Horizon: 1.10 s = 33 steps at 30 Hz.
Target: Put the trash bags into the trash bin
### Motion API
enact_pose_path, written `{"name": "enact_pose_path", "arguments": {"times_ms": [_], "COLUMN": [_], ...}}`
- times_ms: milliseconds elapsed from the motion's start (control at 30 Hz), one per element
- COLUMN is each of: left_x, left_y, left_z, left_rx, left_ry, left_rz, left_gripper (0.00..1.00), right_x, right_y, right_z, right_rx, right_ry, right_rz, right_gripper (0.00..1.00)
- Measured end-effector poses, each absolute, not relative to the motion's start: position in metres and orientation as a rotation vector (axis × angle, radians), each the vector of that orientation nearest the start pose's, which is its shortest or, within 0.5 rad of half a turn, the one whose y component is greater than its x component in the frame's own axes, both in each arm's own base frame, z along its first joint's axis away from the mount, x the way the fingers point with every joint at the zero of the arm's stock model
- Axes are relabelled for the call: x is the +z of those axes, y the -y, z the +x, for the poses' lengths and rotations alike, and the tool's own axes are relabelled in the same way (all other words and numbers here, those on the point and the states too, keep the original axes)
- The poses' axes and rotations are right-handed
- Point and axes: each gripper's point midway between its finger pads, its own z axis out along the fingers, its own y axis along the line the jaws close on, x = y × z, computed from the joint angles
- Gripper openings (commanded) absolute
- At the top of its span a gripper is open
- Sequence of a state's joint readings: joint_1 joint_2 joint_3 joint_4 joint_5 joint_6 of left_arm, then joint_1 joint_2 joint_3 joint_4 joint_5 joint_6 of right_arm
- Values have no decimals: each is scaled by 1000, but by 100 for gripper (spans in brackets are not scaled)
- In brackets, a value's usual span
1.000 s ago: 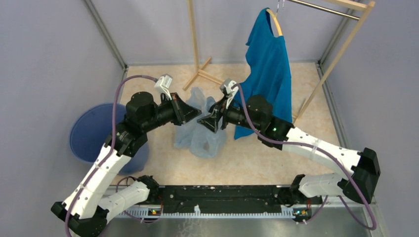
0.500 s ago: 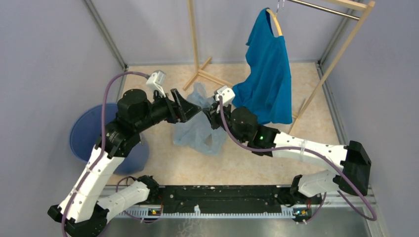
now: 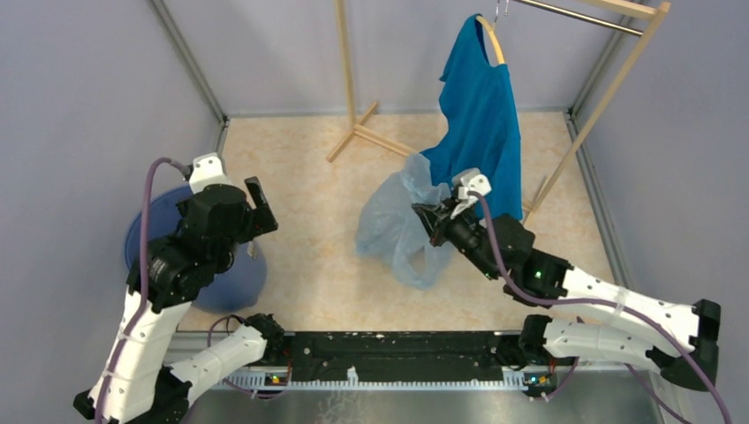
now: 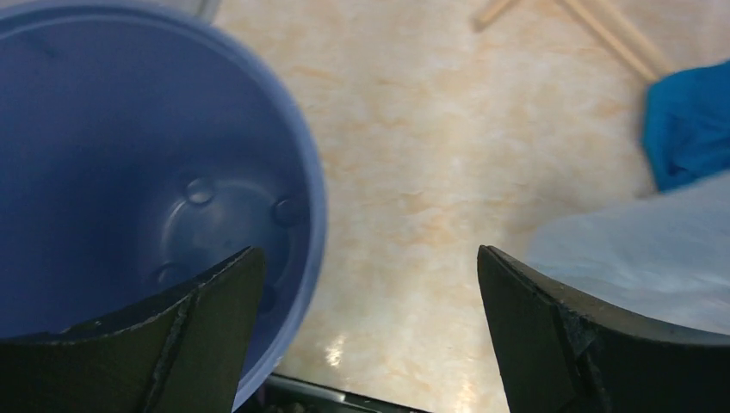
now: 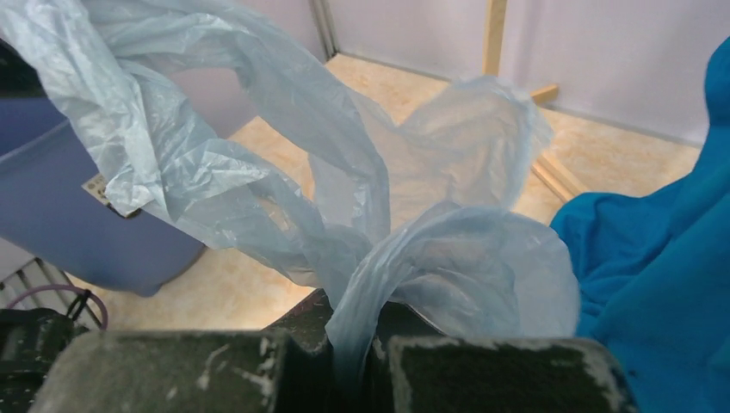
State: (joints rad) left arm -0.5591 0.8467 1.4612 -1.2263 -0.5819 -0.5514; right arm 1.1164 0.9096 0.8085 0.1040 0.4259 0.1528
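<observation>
The trash bag [image 3: 395,228] is a thin pale blue-grey film, bunched and hanging over the floor at the centre. My right gripper [image 3: 427,215] is shut on a twisted fold of it; in the right wrist view the trash bag [image 5: 344,198] rises from between the closed fingers of the gripper [image 5: 370,353]. The round blue trash bin [image 3: 134,237] stands at the left under my left arm. My left gripper [image 3: 254,212] is open and empty over the bin's right rim. In the left wrist view the gripper [image 4: 370,284] spans bare floor, with the bin [image 4: 129,172] at the left and the bag [image 4: 637,249] at the right.
A bright blue T-shirt [image 3: 481,115] hangs on a wooden rack [image 3: 346,79] just behind the bag and my right gripper; it also shows at the right of the right wrist view as the shirt [image 5: 663,275]. The rack's foot [image 3: 371,134] lies on the floor. Walls close both sides.
My left gripper opened, let go of the bag and swung left to the bin. My right gripper shut on the bag and drew it right, toward the shirt.
</observation>
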Motion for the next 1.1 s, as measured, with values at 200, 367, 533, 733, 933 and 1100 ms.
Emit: {"name": "enact_pose_path", "arguments": {"times_ms": [200,367,533,733,933,1100], "left_x": [294,261,260,264,272,288], "left_y": [6,6,5,18,49,103], "left_z": [191,194,193,200,213,227], "left_rx": [224,342,321,241,99,-175], "left_ry": [-2167,-2255,-2235,-2231,-2263,-2268], "left_rz": [-400,-397,-377,-285,-123,65], "left_gripper": [89,60,31,4,0,0], "right_x": [335,330,327,343,373,390], "right_y": [-256,-251,-242,-224,-200,-179], "right_z": [199,195,189,184,183,184], "right_rx": [691,689,688,677,645,604], "right_ry": [-1515,-1539,-1557,-1539,-1495,-1471], "right_rz": [-394,-411,-417,-398,-345,-296], "right_gripper": [0,0,0,0,0,0]}}
